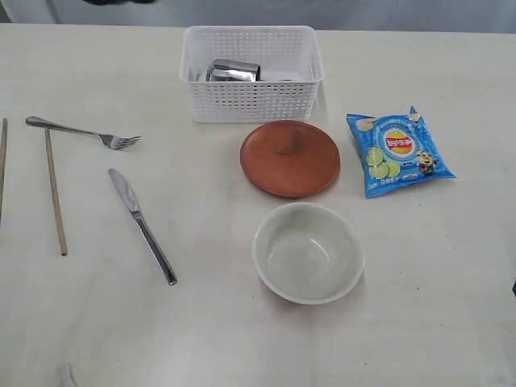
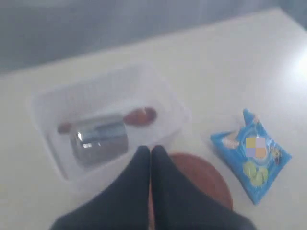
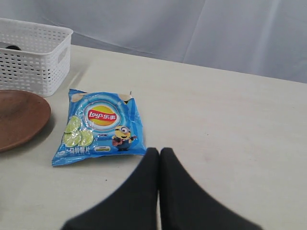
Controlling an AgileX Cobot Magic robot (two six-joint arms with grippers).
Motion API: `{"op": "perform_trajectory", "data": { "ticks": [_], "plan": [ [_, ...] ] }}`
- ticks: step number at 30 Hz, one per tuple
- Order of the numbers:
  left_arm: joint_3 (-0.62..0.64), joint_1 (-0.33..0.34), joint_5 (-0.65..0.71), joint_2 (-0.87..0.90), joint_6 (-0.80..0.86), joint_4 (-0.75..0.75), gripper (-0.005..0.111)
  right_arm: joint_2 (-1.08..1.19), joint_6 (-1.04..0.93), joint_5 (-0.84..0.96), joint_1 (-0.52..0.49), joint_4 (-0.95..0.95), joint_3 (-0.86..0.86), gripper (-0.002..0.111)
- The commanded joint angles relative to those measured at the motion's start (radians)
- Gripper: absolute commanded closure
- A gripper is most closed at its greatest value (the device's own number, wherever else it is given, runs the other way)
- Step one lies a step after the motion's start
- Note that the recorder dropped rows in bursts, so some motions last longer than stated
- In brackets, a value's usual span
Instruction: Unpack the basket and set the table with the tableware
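Moving fast high above table, well off basket [image 1: 251, 103], L gripper [image 2: 151, 152] has jaws together, empty; cup [image 2: 98, 141] lies on its side inside, ahead of tips, spoon [image 2: 140, 116] beyond it. R gripper [image 3: 159, 153], also closed & empty, sits by chip bag [image 3: 100, 127], so L arm nearer

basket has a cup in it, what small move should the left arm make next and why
Probably open the left gripper, whose jaws are shut, and ease it down toward the steel cup. The cup lies on its side in the basket beside the wooden spoon, while the plate and bowl already sit on the table.
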Motion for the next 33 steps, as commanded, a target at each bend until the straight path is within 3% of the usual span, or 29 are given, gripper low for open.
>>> {"op": "perform_trajectory", "data": {
  "ticks": [1, 7, 12, 18, 23, 26, 31, 33],
  "plan": [
    [0.194, 0.002, -0.243, -0.273, -0.012, 0.019, 0.107, -0.004, 0.001, -0.003, 0.0, -0.006, 0.004, 0.109],
    [0.479, 0.002, -0.548, -0.642, 0.061, 0.019, 0.107, -0.004, 0.001, -0.003, 0.0, -0.006, 0.004, 0.109],
    [0.627, 0.002, -0.62, -0.853, 0.088, 0.019, 0.107, -0.004, 0.001, -0.003, 0.0, -0.006, 0.004, 0.109],
    [0.699, 0.002, -0.555, -1.004, 0.107, 0.014, 0.107, -0.004, 0.001, -0.003, 0.0, -0.006, 0.004, 0.109],
    [0.667, 0.03, -0.312, -1.012, 0.102, -0.068, 0.107, -0.004, 0.001, -0.003, 0.0, -0.006, 0.004, 0.109],
    [0.634, 0.154, -0.163, -0.88, 0.08, -0.053, 0.107, -0.004, 0.001, -0.003, 0.0, -0.006, 0.004, 0.109],
    [0.522, 0.501, 0.076, -0.602, -0.011, 0.063, 0.107, -0.004, 0.001, -0.003, 0.0, -0.006, 0.004, 0.109],
    [0.477, 0.589, 0.131, -0.484, -0.105, 0.053, 0.107, -0.004, 0.001, -0.003, 0.0, -0.006, 0.004, 0.109]
  ]
}}
